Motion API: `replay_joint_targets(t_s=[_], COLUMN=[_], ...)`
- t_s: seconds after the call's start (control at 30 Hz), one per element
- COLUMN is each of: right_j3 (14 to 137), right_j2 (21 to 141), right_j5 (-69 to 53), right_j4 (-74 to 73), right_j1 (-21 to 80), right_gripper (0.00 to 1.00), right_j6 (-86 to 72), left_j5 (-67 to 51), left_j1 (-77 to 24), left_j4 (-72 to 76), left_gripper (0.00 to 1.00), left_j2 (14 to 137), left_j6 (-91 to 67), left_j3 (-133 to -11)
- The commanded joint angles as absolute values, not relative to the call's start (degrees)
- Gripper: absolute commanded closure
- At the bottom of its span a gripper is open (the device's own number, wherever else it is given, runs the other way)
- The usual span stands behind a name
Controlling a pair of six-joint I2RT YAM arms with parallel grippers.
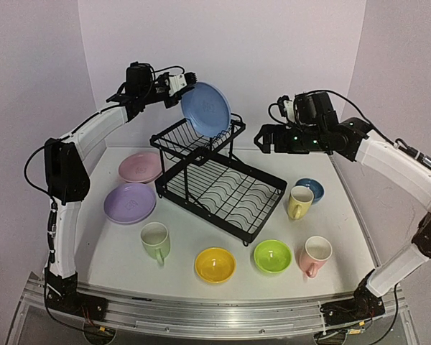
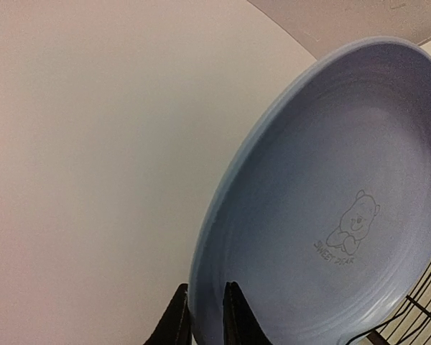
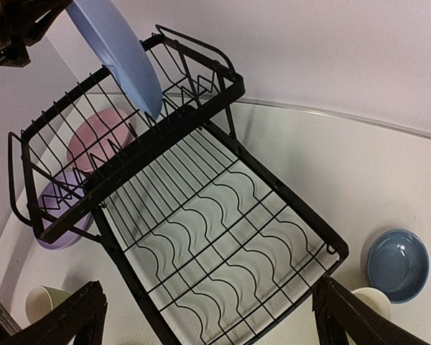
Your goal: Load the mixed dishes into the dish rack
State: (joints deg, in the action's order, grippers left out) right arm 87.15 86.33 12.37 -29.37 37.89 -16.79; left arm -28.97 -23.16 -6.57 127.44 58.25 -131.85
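The blue plate (image 1: 205, 109) (image 2: 330, 215) (image 3: 118, 54) stands tilted on edge, its lower rim down in the raised upper shelf of the black dish rack (image 1: 223, 188) (image 3: 273, 185). My left gripper (image 1: 178, 86) (image 2: 206, 284) has its two fingers on either side of the plate's upper left rim, slightly open and opening. Right of the rack, my right gripper (image 1: 262, 138) (image 3: 208, 284) hovers wide open above the bare lower tray and holds nothing. The pink plate (image 1: 140, 167) and lavender plate (image 1: 130, 202) lie flat on the table left of the rack.
In front of the rack sit a green mug (image 1: 156, 241), a yellow bowl (image 1: 215, 264), a lime bowl (image 1: 272, 256) and a pink mug (image 1: 316, 255). At the rack's right are a yellow mug (image 1: 299, 202) and a blue bowl (image 1: 310, 188) (image 3: 397, 264).
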Motion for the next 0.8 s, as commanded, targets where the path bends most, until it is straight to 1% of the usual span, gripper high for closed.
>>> replay_joint_targets(t_s=[0.0, 0.07, 0.27, 0.4, 0.77], right_j3=[90.5, 90.8, 90.7, 90.5, 90.2], right_j2=[88.0, 88.4, 88.5, 88.1, 87.8], right_j5=[9.9, 9.4, 8.8, 8.8, 7.8], right_j4=[-27.8, -27.7, -27.7, -27.7, -27.7], right_j1=[37.6, 37.6, 37.7, 37.7, 37.6], right_gripper=[0.03, 0.02, 0.03, 0.02, 0.02], right_j6=[-17.6, -17.7, -17.8, -17.8, -18.2], left_j5=[-28.2, -28.6, -29.9, -30.6, -30.5], left_j1=[-23.7, -23.7, -23.7, -23.8, -23.6], left_j4=[-13.5, -12.6, -11.7, -12.7, -12.3], left_gripper=[0.76, 0.69, 0.53, 0.35, 0.08], left_j2=[127.4, 126.9, 125.8, 125.0, 121.8], left_j6=[58.8, 57.5, 54.6, 54.4, 48.9], left_j3=[-130.5, -130.8, -132.7, -132.5, -133.8])
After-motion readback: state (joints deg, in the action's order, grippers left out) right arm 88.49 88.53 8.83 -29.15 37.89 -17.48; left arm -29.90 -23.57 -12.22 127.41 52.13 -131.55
